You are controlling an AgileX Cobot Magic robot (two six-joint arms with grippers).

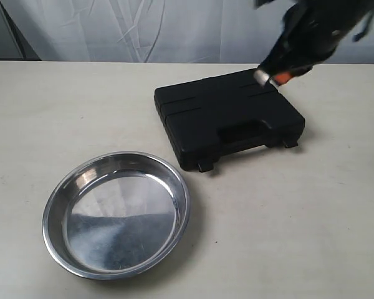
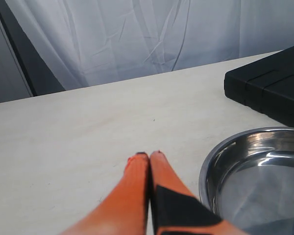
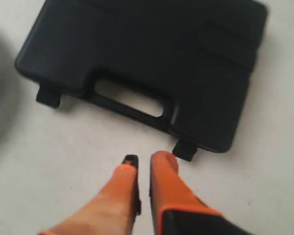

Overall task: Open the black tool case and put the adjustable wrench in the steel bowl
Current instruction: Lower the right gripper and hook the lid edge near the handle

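Note:
The black tool case [image 1: 227,118] lies closed on the table, handle and two latches facing the front. The adjustable wrench is out of view. The steel bowl [image 1: 115,215] sits at the front left and holds nothing. My right gripper [image 1: 271,76] hangs blurred above the case's far right corner. In the right wrist view this gripper [image 3: 144,159] is over bare table just in front of the case [image 3: 152,54], near one latch [image 3: 184,149], with a narrow gap between its orange fingers and nothing in it. My left gripper [image 2: 149,154] is shut and empty well above the table.
White curtain hangs behind the table's far edge. The case's other latch [image 3: 48,95] sticks out near the bowl side. A corner of the case [image 2: 274,83] shows beyond the bowl in the left wrist view.

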